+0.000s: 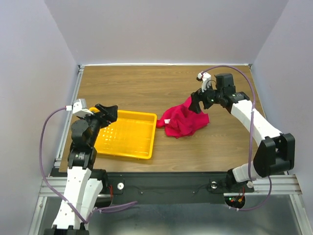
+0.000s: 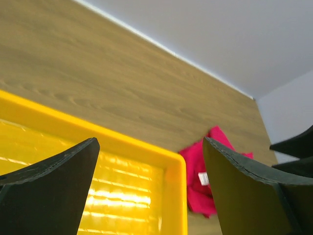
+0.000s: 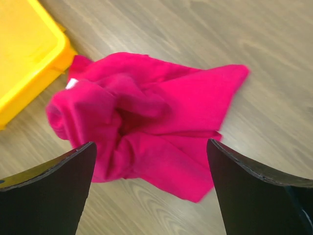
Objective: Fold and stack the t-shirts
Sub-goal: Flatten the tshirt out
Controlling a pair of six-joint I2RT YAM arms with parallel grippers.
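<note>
Crimson cloth, crumpled into a loose bundle: from the top view the t-shirt [image 1: 185, 122] lies on the wooden table [image 1: 146, 83], just beside the right rim of the yellow tray [image 1: 124, 155] and outside it. The right gripper [image 1: 195, 105] hangs over the bundle's far right edge, where a peak of cloth rises toward it; this view does not show whether finger and cloth touch. The left gripper [image 1: 108, 113] hovers over the tray's left part, well apart from the shirt.

In the left wrist view, the left gripper [image 2: 149, 147] has its jaws spread wide and empty. Beyond them are the tray's corner [image 2: 176, 196] and, further off, a slice of the t-shirt [image 2: 200, 161] showing a small white tag.

In the right wrist view, the right gripper [image 3: 150, 144] has its jaws wide apart with nothing between the pads. The t-shirt [image 3: 146, 122] lies on the table beneath the gap, its folds heaped toward the left and a flatter flap reaching out to the right, with the tray's corner [image 3: 29, 98] near its left end.

The shirt looks light, limp and unbreakable. It will sag and drag rather than keep a shape, so a pinch on one single layer at an edge or corner, such as that right flap, should serve better than a grab into the heap.
</note>
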